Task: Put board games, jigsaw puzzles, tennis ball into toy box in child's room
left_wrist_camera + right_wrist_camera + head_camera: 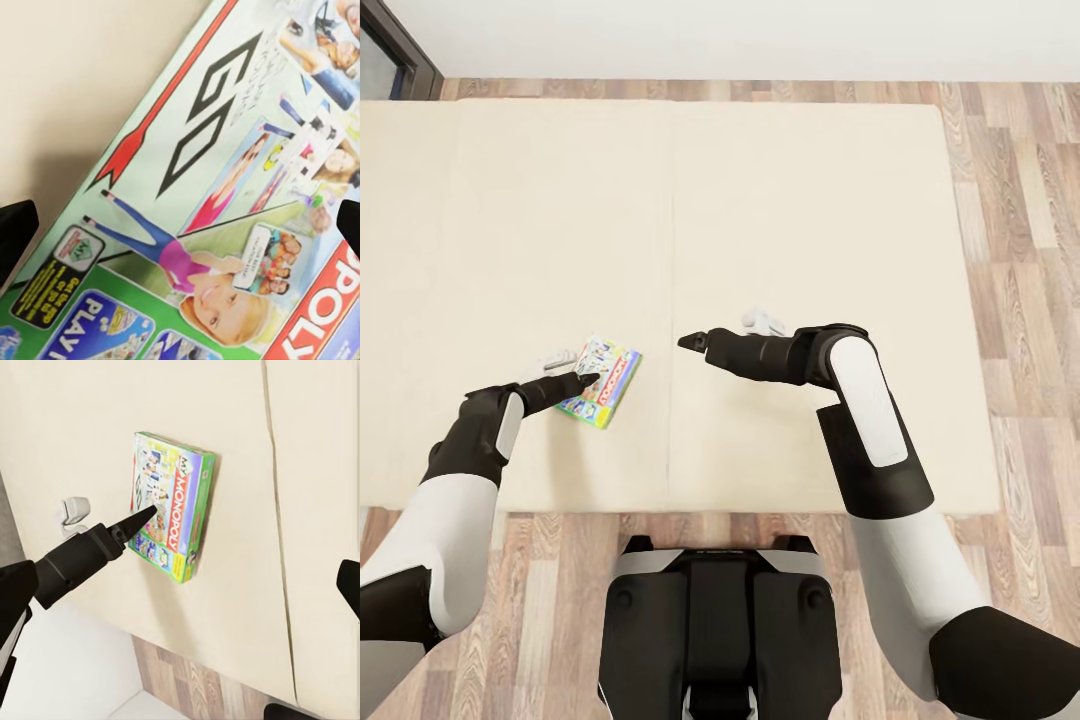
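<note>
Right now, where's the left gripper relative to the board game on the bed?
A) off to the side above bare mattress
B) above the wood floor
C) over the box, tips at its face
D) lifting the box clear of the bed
C: in the head view the left gripper sits over the board game, which lies flat on the bed; the left wrist view looks straight onto the box's printed face.

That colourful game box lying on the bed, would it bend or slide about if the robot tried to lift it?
The board game looks like a thin, flat printed box, so probably stiff rather than floppy. Lying flat on the bed, it cannot roll or tip. Its glossy-looking lid may be slippery, and a nudge from the left gripper could slide it instead.
</note>
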You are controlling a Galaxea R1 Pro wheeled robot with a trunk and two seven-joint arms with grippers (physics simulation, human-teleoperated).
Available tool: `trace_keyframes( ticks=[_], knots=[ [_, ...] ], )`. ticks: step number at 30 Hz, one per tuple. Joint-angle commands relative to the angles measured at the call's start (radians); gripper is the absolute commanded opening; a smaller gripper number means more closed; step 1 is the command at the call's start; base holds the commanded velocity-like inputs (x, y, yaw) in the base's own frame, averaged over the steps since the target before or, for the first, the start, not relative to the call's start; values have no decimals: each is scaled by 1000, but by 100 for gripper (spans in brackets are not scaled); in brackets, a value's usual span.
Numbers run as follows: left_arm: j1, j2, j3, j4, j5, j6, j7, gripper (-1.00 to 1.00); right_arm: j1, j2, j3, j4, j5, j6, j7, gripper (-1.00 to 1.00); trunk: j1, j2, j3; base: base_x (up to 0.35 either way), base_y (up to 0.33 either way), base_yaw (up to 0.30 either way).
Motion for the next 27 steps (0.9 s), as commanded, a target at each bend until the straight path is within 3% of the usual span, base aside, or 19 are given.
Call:
trace_keyframes(
  ticks=[1, 27],
  knots=[
    [-1, -1, 3, -1, -1, 7, -5, 100, -1, 0, 0, -1, -9, 2, -10, 100, 1, -2, -1, 0, -20, 1],
    [-1, -3, 3, -19, -1, 10, -5, 100, -1, 0, 0, -1, -9, 2, -12, 100, 1, -2, 0, 0, -38, -36]
  ],
)
